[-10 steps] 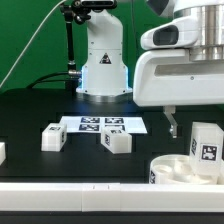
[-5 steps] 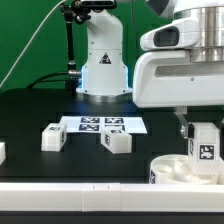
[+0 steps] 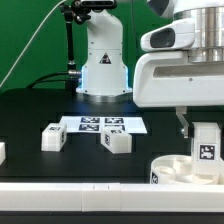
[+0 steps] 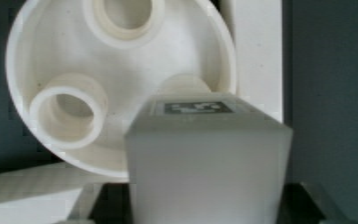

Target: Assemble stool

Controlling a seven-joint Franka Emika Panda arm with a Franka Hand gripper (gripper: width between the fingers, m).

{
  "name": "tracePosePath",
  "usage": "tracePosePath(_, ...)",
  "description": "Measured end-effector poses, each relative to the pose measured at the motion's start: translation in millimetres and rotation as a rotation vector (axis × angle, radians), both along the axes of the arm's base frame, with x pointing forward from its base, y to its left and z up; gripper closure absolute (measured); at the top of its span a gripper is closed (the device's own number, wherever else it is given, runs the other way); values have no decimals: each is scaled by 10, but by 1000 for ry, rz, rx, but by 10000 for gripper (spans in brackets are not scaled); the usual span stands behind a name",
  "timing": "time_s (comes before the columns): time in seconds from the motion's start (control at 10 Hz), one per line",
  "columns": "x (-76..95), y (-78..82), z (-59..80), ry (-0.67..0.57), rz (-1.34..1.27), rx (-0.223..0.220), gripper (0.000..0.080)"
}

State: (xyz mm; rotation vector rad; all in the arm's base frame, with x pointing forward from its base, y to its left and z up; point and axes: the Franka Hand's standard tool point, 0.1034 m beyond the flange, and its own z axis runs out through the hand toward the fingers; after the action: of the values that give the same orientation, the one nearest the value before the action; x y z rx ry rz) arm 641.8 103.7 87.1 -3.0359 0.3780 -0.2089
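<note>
The round white seat lies at the front of the table on the exterior view's right. One white leg with a square tag stands upright on it. My gripper is shut on this leg; one grey finger presses its side and the other is hidden. In the wrist view the leg fills the gap of my gripper, with the seat and its two round sockets beyond. Two more legs lie loose on the black table.
The marker board lies flat behind the two loose legs. The robot base stands at the back. A white part shows at the exterior view's left edge. A white ledge runs along the table's front.
The visible finger has moved toward the exterior view's right, from a gap beside the leg to against it. The jaws have closed on the leg. The other parts have not moved.
</note>
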Motion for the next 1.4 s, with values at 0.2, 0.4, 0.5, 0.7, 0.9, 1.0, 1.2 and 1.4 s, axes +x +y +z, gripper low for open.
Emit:
tracePosePath(0.2,5,-31,-1,8,-219,56,462)
tracePosePath(0.4,7,-57,-1,28,-429,108,462)
tracePosePath(0.5,4,-58,-3,36,-504,125,462)
tracePosePath(0.7,-14,-39,-12,65,-759,172,461)
tracePosePath(0.9,-26,-6,-15,89,-955,206,461)
tracePosePath(1.0,-34,23,-18,104,-1057,226,461)
tracePosePath(1.2,-41,48,-23,133,-1211,264,461)
tracePosePath(1.4,-39,66,-27,155,-1341,298,459)
